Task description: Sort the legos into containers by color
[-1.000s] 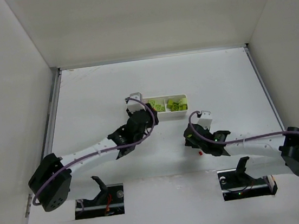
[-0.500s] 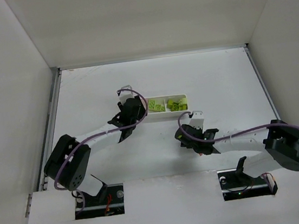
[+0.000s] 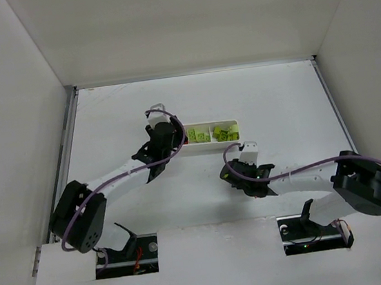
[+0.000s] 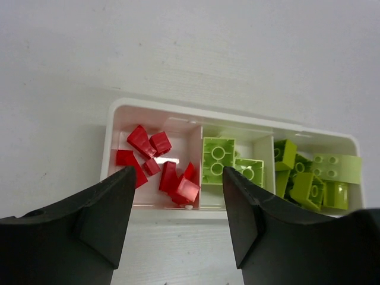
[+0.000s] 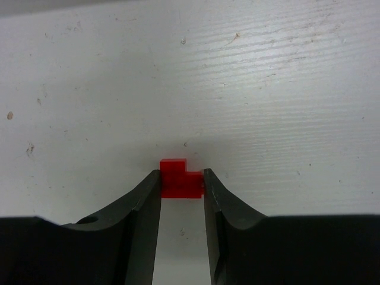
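The white three-compartment tray (image 4: 116,113) lies on the table; it also shows in the top view (image 3: 233,122). Its left compartment holds several red legos (image 4: 148,155); the middle and right ones hold lime-green legos (image 4: 218,155), also seen from above (image 3: 226,134). My left gripper (image 4: 178,178) is open and empty, just above the tray's left end; in the top view it is there too (image 3: 173,135). My right gripper (image 5: 181,179) is shut on a small red L-shaped lego (image 5: 180,180), low over the table, right of centre in the top view (image 3: 233,177).
White walls enclose the table on three sides. A metal rail (image 3: 66,147) runs along the left edge. Two arm bases sit in cut-outs (image 3: 129,254) at the near edge.
My left arm has moved up and left, leaving its gripper over the tray's left end. My right gripper has barely moved.
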Controlling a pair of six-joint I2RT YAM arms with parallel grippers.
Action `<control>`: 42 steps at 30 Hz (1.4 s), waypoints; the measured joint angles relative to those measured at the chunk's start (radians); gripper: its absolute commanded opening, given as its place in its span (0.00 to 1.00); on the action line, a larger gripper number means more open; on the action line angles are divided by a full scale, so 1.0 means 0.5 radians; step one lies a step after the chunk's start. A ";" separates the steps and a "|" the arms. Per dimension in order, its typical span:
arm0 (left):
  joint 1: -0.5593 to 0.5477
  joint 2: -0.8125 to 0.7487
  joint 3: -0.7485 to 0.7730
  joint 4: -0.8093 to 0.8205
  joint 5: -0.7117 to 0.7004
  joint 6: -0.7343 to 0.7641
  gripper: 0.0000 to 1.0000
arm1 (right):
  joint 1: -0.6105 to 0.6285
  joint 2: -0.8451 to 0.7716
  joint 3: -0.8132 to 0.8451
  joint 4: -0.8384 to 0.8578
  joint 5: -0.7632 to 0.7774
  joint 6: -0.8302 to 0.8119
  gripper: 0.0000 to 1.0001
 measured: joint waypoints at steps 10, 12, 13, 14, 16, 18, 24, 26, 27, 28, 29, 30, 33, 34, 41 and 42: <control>-0.086 -0.446 -0.234 -0.002 -0.003 -0.003 0.57 | 0.034 -0.071 0.026 -0.066 -0.002 -0.021 0.28; -0.111 -0.505 -0.317 -0.010 -0.002 -0.008 0.56 | 0.036 -0.095 0.068 -0.069 -0.004 -0.047 0.28; -0.121 -0.533 -0.360 -0.016 -0.003 -0.014 0.55 | 0.037 -0.095 0.101 -0.069 -0.005 -0.069 0.28; -0.132 -0.570 -0.417 -0.018 -0.003 -0.024 0.54 | 0.037 -0.093 0.143 -0.066 -0.006 -0.098 0.28; -0.149 -0.652 -0.523 -0.039 -0.003 -0.042 0.52 | 0.038 -0.084 0.237 -0.055 -0.010 -0.158 0.28; -0.166 -0.756 -0.631 -0.069 -0.004 -0.062 0.51 | 0.037 -0.043 0.358 -0.022 -0.019 -0.231 0.28; -0.198 -1.105 -0.876 -0.169 -0.017 -0.144 0.50 | -0.009 0.293 0.791 0.277 -0.159 -0.499 0.28; -0.217 -1.205 -0.936 -0.215 -0.021 -0.172 0.50 | -0.058 0.432 0.931 0.373 -0.228 -0.565 0.28; -0.229 -1.249 -0.961 -0.235 -0.023 -0.187 0.50 | -0.088 0.503 0.999 0.417 -0.266 -0.593 0.28; -0.248 -1.295 -0.990 -0.256 -0.024 -0.204 0.50 | -0.118 0.575 1.068 0.451 -0.304 -0.614 0.28; -0.266 -1.327 -1.011 -0.272 -0.025 -0.214 0.50 | -0.149 0.645 1.131 0.481 -0.338 -0.632 0.28; -0.288 -1.353 -1.028 -0.293 -0.027 -0.227 0.50 | -0.177 0.710 1.188 0.508 -0.369 -0.648 0.29; -0.352 -1.393 -1.057 -0.339 -0.036 -0.249 0.50 | -0.248 0.893 1.348 0.542 -0.445 -0.685 0.32; -0.370 -1.400 -1.062 -0.347 -0.040 -0.253 0.50 | -0.269 0.946 1.398 0.544 -0.464 -0.698 0.35; -0.517 -1.396 -1.065 -0.369 -0.080 -0.280 0.50 | -0.317 1.099 1.530 0.562 -0.534 -0.745 0.55; -0.536 -1.385 -1.065 -0.368 -0.087 -0.282 0.50 | -0.317 1.098 1.531 0.571 -0.539 -0.751 0.55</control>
